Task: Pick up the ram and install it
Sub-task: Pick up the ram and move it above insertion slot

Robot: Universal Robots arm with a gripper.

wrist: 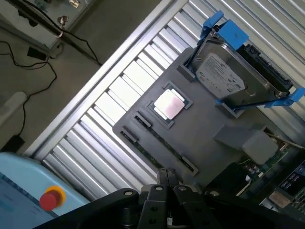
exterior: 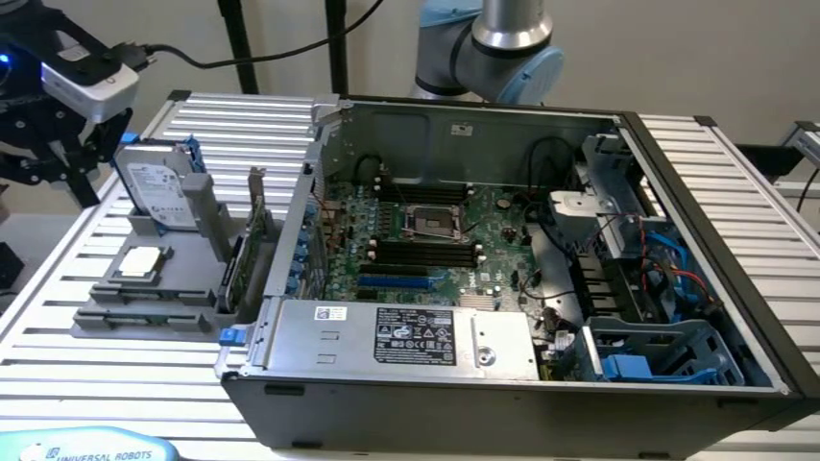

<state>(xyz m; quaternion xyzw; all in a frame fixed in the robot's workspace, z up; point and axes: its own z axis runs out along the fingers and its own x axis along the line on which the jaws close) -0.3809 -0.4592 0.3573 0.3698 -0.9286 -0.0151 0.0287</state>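
The ram (wrist: 159,153) sits sunk in a groove along the edge of the gray holder (wrist: 200,126), near the CPU (wrist: 169,104). It looks light, stiff, thin and probably fragile, so it's best pinched by its long edges. The hand (wrist: 167,174) hovers above with its fingers pressed together, empty. Only the stick's dark top edge shows, and the chips can't be made out.

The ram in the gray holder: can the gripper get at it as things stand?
Probably yes: nothing covers the ram, and the gripper, shut, hangs above its gray holder.
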